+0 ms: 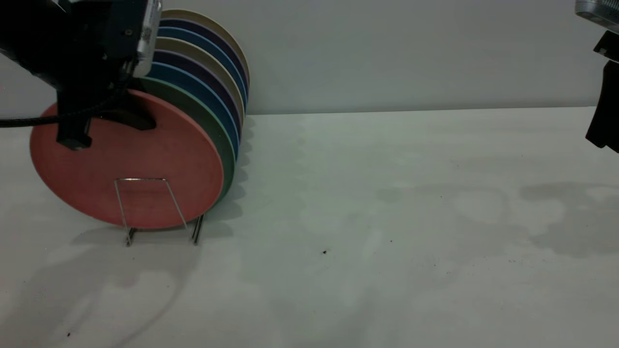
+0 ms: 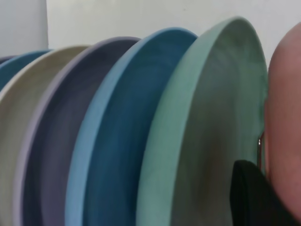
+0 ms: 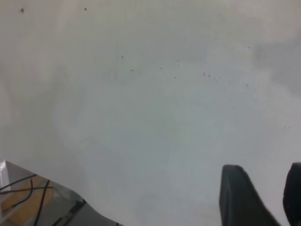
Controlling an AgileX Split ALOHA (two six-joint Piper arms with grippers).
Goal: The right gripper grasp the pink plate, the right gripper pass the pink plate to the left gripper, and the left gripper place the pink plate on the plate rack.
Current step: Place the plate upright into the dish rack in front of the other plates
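The pink plate (image 1: pixel 145 169) stands on edge in the front slot of the plate rack (image 1: pixel 140 180), behind its wire loop. My left gripper (image 1: pixel 109 130) is at the plate's top rim, astride it, and looks shut on it. In the left wrist view one of its black fingers (image 2: pixel 254 197) sits between the pink plate (image 2: pixel 287 117) and the teal-green plate (image 2: pixel 211 141), against the pink plate. My right gripper (image 1: pixel 604 121) hangs at the far right above the table, open and empty, its two fingers apart in the right wrist view (image 3: pixel 263 197).
Behind the pink plate the rack holds the teal-green plate (image 1: pixel 213 135) and several blue, purple and beige plates (image 1: pixel 203 92), all on edge. The white table (image 1: pixel 387 217) stretches to the right. A table edge and cables (image 3: pixel 28 193) show in the right wrist view.
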